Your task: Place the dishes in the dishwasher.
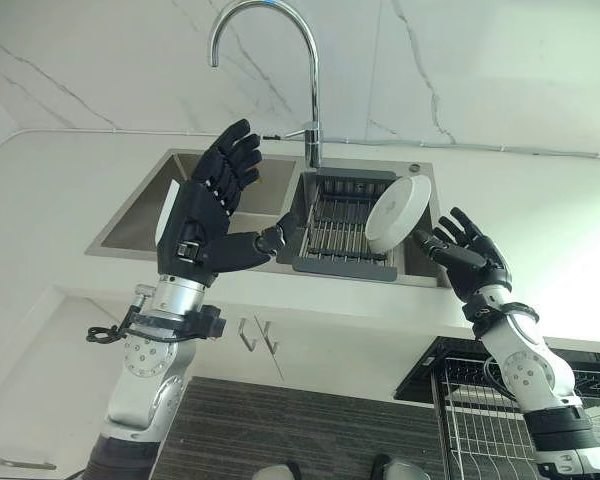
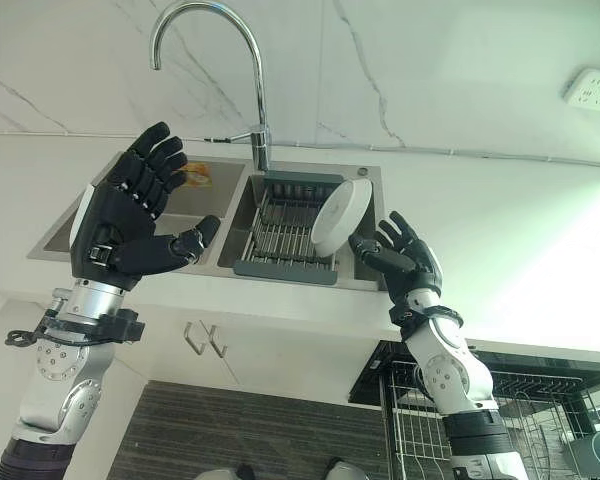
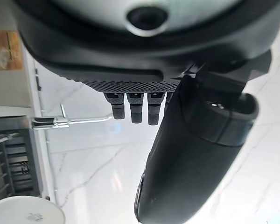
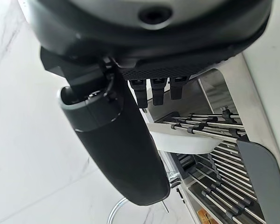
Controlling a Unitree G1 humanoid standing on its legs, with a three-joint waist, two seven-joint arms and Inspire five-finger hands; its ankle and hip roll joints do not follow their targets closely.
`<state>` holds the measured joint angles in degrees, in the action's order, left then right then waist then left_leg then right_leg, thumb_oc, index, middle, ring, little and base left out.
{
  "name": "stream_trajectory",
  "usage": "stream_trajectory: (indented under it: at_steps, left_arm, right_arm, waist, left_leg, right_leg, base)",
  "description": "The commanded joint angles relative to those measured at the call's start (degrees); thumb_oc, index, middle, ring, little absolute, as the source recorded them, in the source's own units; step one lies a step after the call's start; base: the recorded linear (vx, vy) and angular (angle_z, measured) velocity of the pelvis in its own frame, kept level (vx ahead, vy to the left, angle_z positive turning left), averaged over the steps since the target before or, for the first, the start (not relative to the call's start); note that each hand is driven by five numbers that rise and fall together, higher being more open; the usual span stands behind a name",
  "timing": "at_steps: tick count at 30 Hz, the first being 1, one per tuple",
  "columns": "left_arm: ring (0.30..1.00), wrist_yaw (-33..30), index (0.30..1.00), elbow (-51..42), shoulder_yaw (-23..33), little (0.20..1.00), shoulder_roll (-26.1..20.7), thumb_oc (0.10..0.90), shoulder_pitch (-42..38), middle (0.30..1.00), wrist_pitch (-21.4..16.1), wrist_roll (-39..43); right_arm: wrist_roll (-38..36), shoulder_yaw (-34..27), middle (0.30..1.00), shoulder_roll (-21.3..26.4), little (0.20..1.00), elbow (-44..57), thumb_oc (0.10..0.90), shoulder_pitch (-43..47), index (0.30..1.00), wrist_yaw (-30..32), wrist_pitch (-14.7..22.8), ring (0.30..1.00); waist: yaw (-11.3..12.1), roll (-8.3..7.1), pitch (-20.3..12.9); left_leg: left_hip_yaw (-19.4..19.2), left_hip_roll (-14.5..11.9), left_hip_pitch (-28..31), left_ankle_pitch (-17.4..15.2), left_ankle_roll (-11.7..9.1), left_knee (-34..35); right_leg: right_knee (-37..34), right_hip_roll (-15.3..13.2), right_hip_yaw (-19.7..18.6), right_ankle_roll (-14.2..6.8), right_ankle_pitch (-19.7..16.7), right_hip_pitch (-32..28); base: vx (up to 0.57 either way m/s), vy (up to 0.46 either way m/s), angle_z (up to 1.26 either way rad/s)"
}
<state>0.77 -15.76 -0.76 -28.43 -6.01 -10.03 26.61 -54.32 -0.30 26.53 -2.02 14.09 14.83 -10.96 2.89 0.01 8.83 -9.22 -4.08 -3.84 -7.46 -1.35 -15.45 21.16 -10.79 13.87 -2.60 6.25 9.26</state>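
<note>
**Both hands open, one dish in the sink rack**

Just one white dish (image 1: 397,212) is in sight, standing tilted on its edge at the right end of the dark rack (image 1: 342,232) set in the right basin of the sink (image 1: 150,222). It sits a little beyond the fingertips of the right hand (image 1: 464,252), close to them but apart. That hand is spread with its fingers straight, holding nothing; in its own wrist view the dish (image 4: 182,140) shows just past the fingers (image 4: 157,91), leaning on the rack's bars.

The left hand (image 1: 208,207) is raised over the left basin, fingers released and empty, thumb reaching toward the rack. One curved tap (image 1: 280,60) rises behind the sink, past the fingertips of both hands. Two basins are visible, and one wire basket (image 1: 500,410) stands below the right arm.
</note>
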Motion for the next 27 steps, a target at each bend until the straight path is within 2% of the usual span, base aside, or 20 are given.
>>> stream_trajectory:
  at_steps: [1,27]
  left_arm:
    - [0.900,0.3,0.900,-3.1,-0.4,0.900,-4.8,0.800,-6.6,0.900,-4.7,0.7]
    - [0.900,-0.5,0.900,-1.8,-1.8,0.900,-6.1,0.800,-8.3,0.900,-4.1,2.4]
  right_arm:
    - [-2.2,-0.8,0.900,1.9,0.900,-1.5,0.800,10.2,0.900,-0.4,4.2,0.900]
    - [-5.7,0.6,0.900,5.1,0.900,-13.3,0.800,17.7,0.900,0.1,2.9,0.900]
  waist:
    - [1.1,-2.30,-4.7]
    - [3.4,-2.49,-4.7]
  left_leg:
    - [3.0,-1.0,-0.1,-6.3,-1.2,-1.7]
    - [4.9,-0.6,-0.2,-5.6,-1.7,-1.7]
  right_leg:
    - [-4.0,-0.9,1.1,-4.7,4.6,-7.3]
    - [-4.0,-0.9,3.0,-4.1,5.3,-8.6]
  base:
    - [0.01,0.005,0.07]
    - [0.00,0.001,0.05]
